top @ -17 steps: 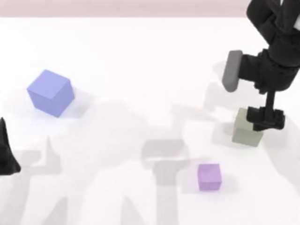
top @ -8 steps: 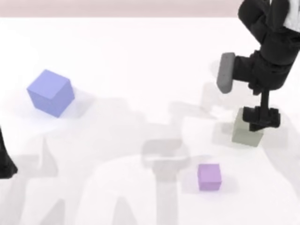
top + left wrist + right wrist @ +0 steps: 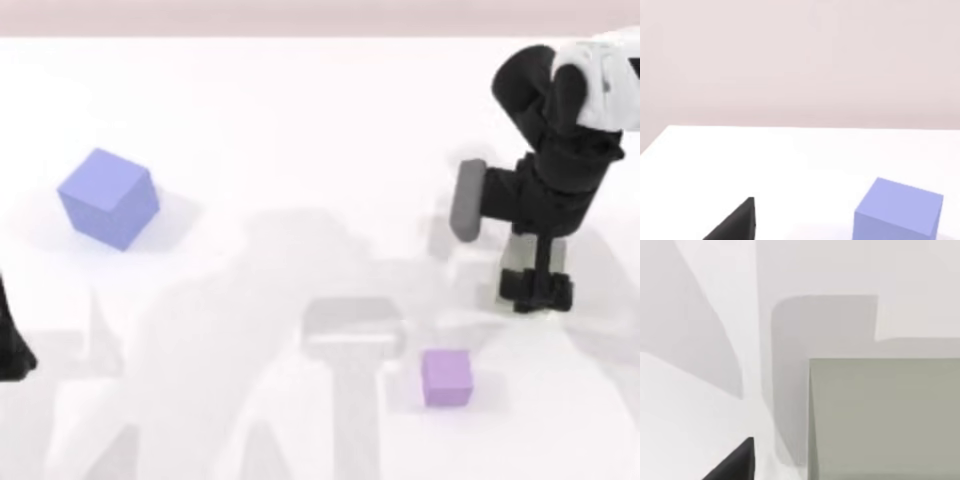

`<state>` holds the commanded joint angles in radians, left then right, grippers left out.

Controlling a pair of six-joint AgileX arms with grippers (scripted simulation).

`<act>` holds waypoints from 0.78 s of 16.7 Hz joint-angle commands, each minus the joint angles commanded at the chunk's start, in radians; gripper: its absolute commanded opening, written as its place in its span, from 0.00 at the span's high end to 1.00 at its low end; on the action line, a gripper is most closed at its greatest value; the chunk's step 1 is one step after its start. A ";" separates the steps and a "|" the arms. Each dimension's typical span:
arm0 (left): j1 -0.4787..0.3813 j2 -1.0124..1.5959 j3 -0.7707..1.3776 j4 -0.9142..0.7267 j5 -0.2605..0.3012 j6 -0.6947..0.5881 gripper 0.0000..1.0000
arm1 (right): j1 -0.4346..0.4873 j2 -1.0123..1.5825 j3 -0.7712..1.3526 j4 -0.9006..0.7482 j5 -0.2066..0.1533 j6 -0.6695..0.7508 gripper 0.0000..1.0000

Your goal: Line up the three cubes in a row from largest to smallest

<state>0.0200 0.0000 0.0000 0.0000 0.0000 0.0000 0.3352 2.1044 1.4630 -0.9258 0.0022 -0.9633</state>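
The periwinkle blue cube [image 3: 108, 197], the largest, sits at the far left and also fills a corner of the left wrist view [image 3: 897, 210]. The small lilac cube [image 3: 446, 377] lies near the front, right of centre. My right gripper [image 3: 537, 288] hangs straight over the grey-green cube [image 3: 513, 257] and hides most of it. In the right wrist view the grey-green cube [image 3: 885, 415] looms close. One dark fingertip [image 3: 735, 462] stands apart from its side, so the gripper is open. My left gripper [image 3: 10, 350] is parked at the left edge, open and holding nothing.
The white table [image 3: 300, 130] carries only the three cubes and the arms' shadows. Its back edge [image 3: 300, 38] meets a pale pink wall. The right arm's grey link [image 3: 467, 200] juts out to the left above the table.
My right arm has swung left and toward the front, bringing its gripper from the grey-green cube's right side to directly above it. The cubes have stayed put. The left arm barely moved.
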 joint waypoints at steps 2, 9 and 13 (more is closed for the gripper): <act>0.000 0.000 0.000 0.000 0.000 0.000 0.00 | 0.001 0.022 -0.041 0.062 0.000 0.001 0.00; 0.000 0.000 0.000 0.000 0.000 0.000 0.00 | 0.001 0.030 -0.056 0.083 0.000 0.001 0.15; 0.000 0.000 0.000 0.000 0.000 0.000 0.00 | 0.001 0.030 -0.056 0.083 0.000 0.001 0.45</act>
<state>0.0200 0.0000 0.0000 0.0000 0.0000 0.0000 0.3364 2.1347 1.4070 -0.8430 0.0025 -0.9618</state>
